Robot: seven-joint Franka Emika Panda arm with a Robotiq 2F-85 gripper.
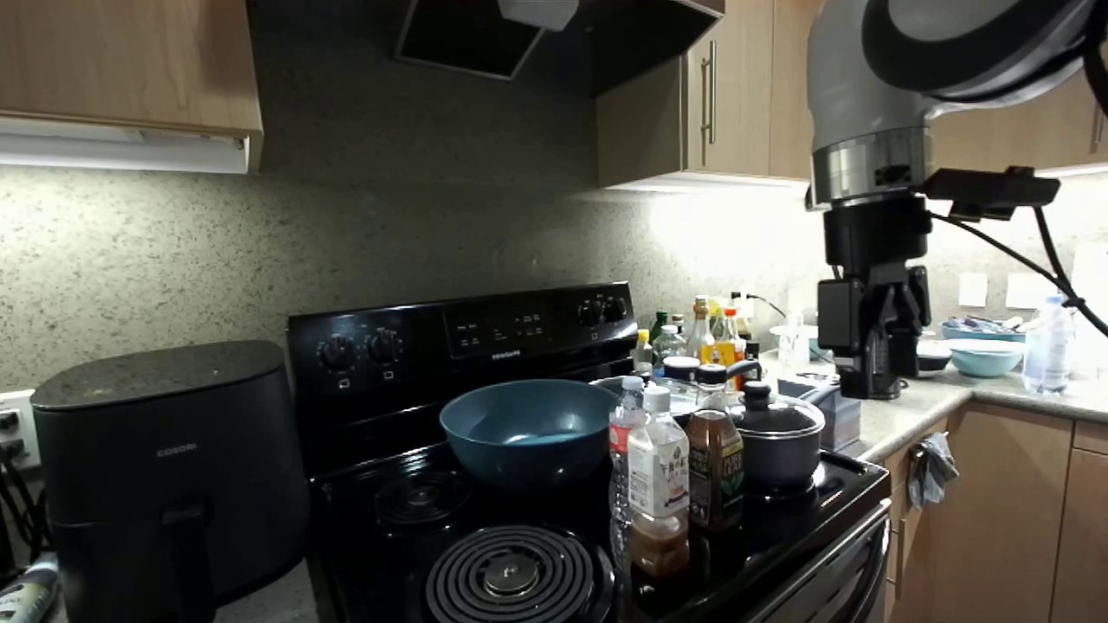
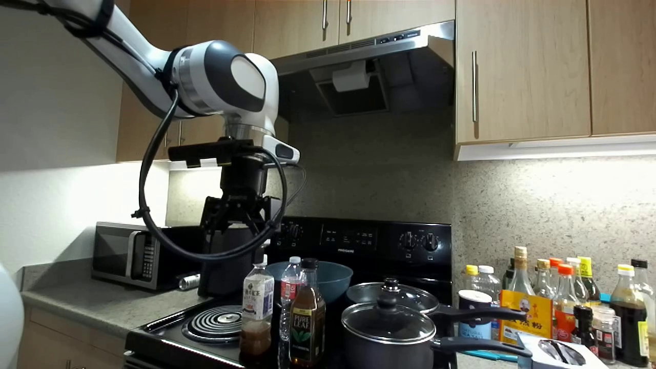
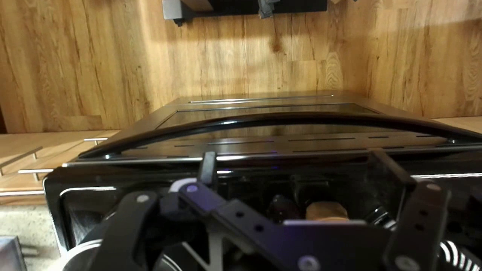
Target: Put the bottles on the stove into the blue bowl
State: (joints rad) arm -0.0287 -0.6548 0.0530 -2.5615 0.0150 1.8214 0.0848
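Three bottles stand upright together on the black stove [image 1: 467, 329]: a milky-brown one with a white label [image 1: 660, 476], a slim clear one with a red label [image 1: 625, 433] and a dark brown tea bottle [image 1: 716, 467]. Behind them on the stove rests the blue bowl [image 1: 519, 454]; its visible inside holds nothing. My gripper [image 2: 237, 238] points down in front of the stove, higher than the bottle caps, its jaws wide apart and holding nothing. Between its fingers in the wrist view, a brown-orange bottle part [image 3: 327, 211] shows below, mostly hidden by the gripper's linkage.
A lidded dark pot [image 2: 388, 333] stands beside the tea bottle, a lidded pan [image 2: 392, 294] behind it, handles sticking out sideways. A black air fryer [image 1: 169, 467] flanks the stove. Condiment bottles [image 2: 564, 292] crowd the counter. The range hood [image 2: 359, 61] hangs overhead.
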